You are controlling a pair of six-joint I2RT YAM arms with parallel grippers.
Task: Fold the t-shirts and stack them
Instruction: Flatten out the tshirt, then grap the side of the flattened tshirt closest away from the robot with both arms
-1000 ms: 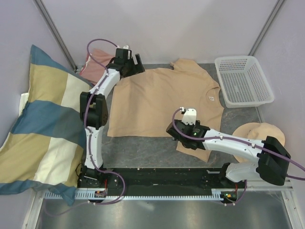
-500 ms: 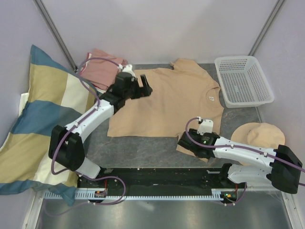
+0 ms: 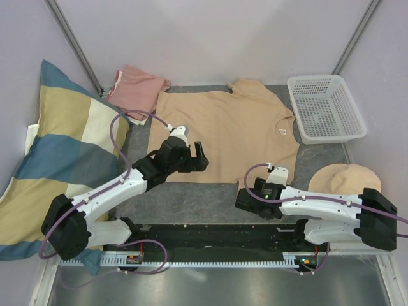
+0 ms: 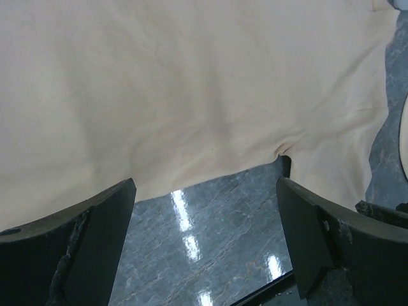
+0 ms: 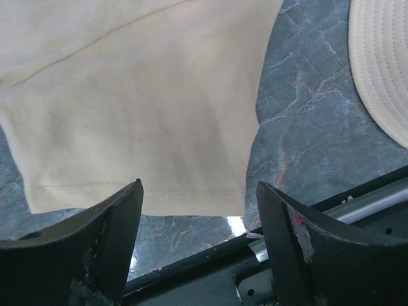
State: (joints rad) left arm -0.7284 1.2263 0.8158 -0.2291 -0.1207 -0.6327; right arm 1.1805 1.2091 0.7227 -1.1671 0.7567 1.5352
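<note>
The tan t-shirt [image 3: 223, 131] lies spread flat across the middle of the bench [image 3: 191, 199], soft matte knit on a glossy, grey-veined, stone-look top, its collar and small white label turned toward the white plastic mesh basket [image 3: 319, 80] at the far right. The left fingers [image 4: 95, 242] hover over the shirt's near edge, released and wide apart with only cloth and bench showing between them; the left wrist view catches a small pucker where the near sleeve meets the body. Over on the other side, the right fingers [image 5: 108, 245] hang low above that near sleeve, also spread wide and gripping nothing — the right wrist view shows the sleeve's double-stitched hem lying smooth right between them. The salmon-pink t-shirt [image 3: 137, 89] sits apart at the far left corner, a rumpled folded bundle just beside the big striped pillow [image 3: 57, 159] in blue, yellow and cream. A round beige domed hat [image 3: 344, 178], ringed with rows of stitching, rests near the right arm.
</note>
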